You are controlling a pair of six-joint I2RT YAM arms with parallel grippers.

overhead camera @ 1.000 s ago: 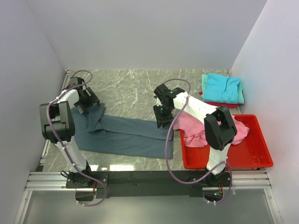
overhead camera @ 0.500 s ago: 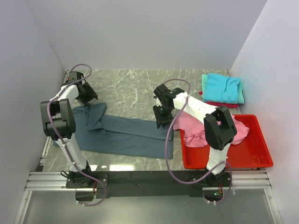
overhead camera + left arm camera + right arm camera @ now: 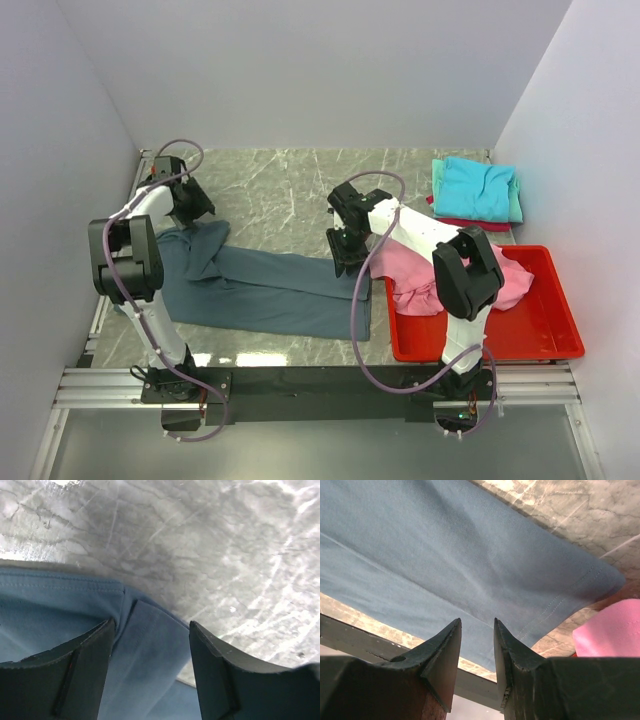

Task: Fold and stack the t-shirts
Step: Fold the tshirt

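Slate blue-grey soft cloth t-shirt (image 3: 270,290): spread as a long band across the near half of the grey marble-patterned table (image 3: 290,185), reaching from near the left edge to just beside the red plastic bin (image 3: 545,345). Bunched and doubled over at the left end, flat at the right end.

Left gripper (image 3: 150,627): fingers spread wide, poised over a folded flap at the far-left corner of the cloth, nothing pinched.
- Risk of catching only the flap or the top layer if closed here. Likely then to unroll the bunch on lifting instead of carrying the whole edge.
- Risk of missing the cloth altogether if closed too high.

Right gripper (image 3: 476,622): fingers parted by a narrow gap, nothing between them, hanging above the hemmed right end.
- Risk of a skewed, creased fold if pulled unevenly against the left end.

Crumpled pink t-shirt (image 3: 410,270): draped over the left rim of the bin, just beside the hemmed end.
- Risk of snagging pink cloth with a low grasp there and dragging it onto the table.

Folded turquoise t-shirt (image 3: 478,187), atop mint (image 3: 437,178) and red (image 3: 465,224) ones at the far-right corner: well apart, no hazard judged.
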